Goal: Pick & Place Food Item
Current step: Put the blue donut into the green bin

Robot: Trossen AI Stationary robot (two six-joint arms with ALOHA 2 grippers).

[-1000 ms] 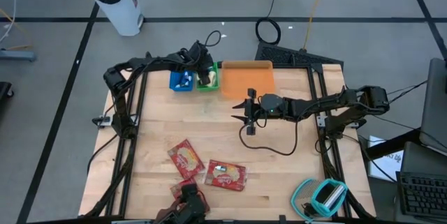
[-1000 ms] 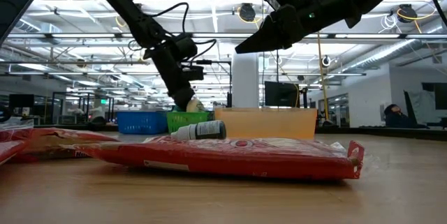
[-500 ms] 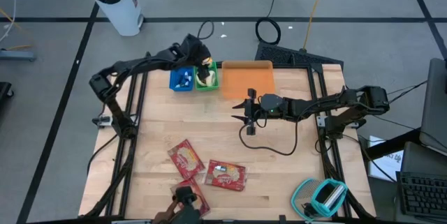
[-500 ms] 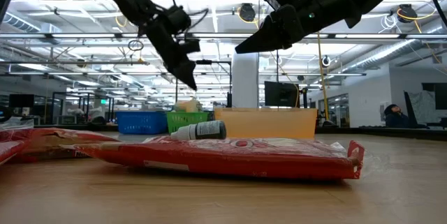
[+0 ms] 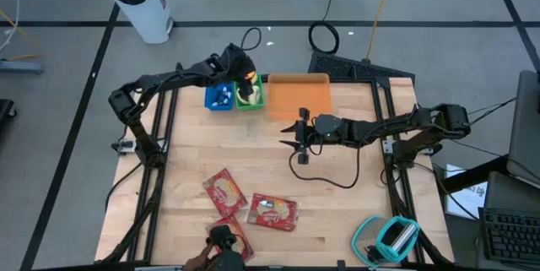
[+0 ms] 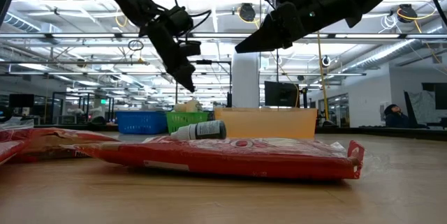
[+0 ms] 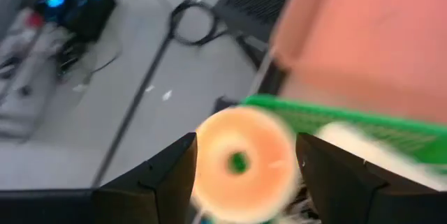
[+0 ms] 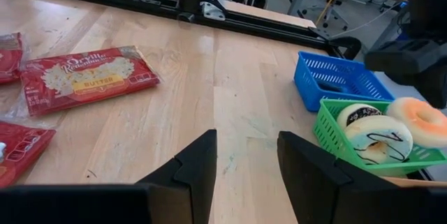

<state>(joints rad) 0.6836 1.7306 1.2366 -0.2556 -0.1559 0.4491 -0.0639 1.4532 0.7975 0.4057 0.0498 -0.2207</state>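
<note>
Orange-glazed doughnut, ring-shaped, lying on the rim of the green basket beside two iced doughnuts. Left hand raised directly above it, fingers spread, empty. Right hand over mid-table, half-parted, empty.

Three donuts, three red snack packets, three baskets, one small bottle.
</note>
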